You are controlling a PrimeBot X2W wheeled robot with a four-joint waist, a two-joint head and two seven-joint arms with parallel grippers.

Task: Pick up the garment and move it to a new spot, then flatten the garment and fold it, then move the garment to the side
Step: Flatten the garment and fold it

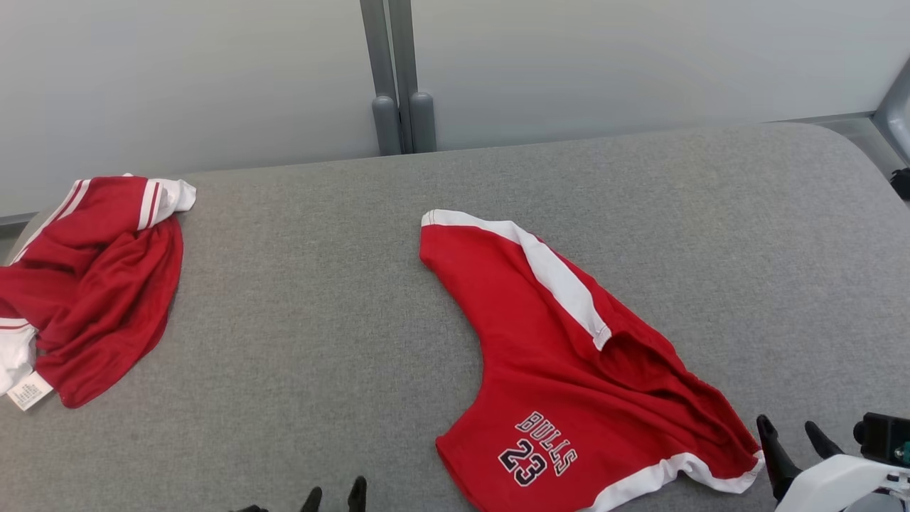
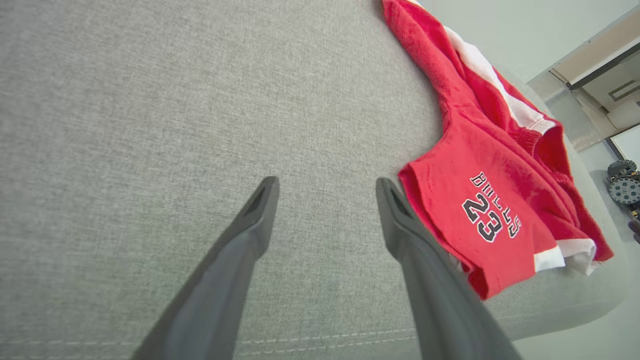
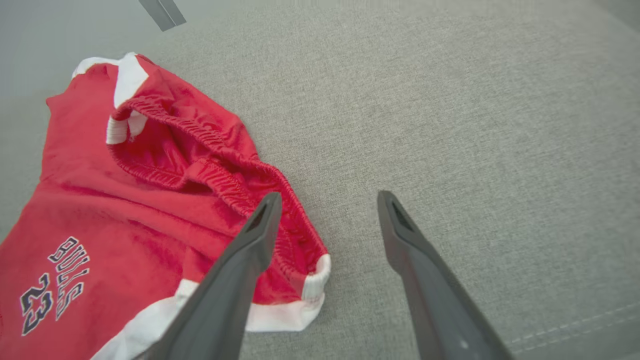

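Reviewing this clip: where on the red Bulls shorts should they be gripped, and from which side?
Probably the gathered waistband of the shorts, coming from the robot's right with the open right pincer. That elastic edge stands raised and gaping beside it, giving a ridge to pinch; the printed leg lies flat on the cushion.

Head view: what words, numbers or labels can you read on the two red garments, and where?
"BULLS": on the red shorts, near one white-trimmed leg hem.
"23": just beneath it, same shorts.
White tag on the crumpled red garment: print too small to read.
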